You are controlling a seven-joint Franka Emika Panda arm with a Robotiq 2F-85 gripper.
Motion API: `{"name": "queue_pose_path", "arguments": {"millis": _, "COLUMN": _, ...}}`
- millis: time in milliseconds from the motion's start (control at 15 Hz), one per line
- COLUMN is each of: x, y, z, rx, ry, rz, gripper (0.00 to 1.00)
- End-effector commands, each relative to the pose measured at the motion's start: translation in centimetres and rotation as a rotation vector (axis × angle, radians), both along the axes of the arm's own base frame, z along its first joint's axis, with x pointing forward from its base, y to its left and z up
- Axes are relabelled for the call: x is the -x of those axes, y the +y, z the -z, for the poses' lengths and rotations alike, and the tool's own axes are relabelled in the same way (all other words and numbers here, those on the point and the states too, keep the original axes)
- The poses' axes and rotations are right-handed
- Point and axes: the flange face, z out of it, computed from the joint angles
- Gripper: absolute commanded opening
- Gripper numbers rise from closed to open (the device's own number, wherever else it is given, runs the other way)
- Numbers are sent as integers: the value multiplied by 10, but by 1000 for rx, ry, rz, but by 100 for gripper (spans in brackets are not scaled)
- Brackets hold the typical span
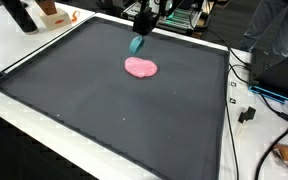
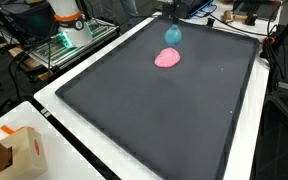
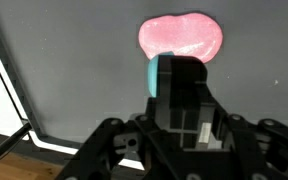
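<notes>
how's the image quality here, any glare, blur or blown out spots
Wrist view: the pink blob is overexposed, with soft glowing edges; the fingers, close to the lens, are dark with little detail and half hide the teal object. Both exterior views: even light, low resolution, a faint grey sheen on the black mat, no strong shadows to be seen.

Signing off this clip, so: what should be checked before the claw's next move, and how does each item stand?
1. The claw is shut on the teal object: ok.
2. The teal object is apart from the pink blob: ok.
3. The teal object is lifted off the black mat: ok.
4. Grip centred: cannot tell; wrist view shows only a sliver.
5. The cables lie beside the mat, not on it: ok.
</notes>
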Motion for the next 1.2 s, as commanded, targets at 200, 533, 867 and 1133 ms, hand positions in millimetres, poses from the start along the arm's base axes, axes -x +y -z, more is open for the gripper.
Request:
{"name": "queue_pose_path", "arguments": {"millis": 200, "x": 27, "y": -25, "z": -32, "rx": -124, "ry": -11, "rz": -1, "gripper": 26}}
{"name": "queue_pose_path", "arguments": {"millis": 533, "x": 38, "y": -35, "z": -49, "rx": -197, "ry": -22, "rz": -8, "gripper": 26}}
{"name": "queue_pose_path", "arguments": {"millis": 867, "x": 31, "y": -30, "z": -52, "rx": -187, "ry": -17, "rz": -7, "gripper": 51}}
{"name": "queue_pose_path", "arguments": {"millis": 1133, "x": 30, "y": -28, "z": -50, "rx": -186, "ry": -12, "rz": -8, "gripper": 26}}
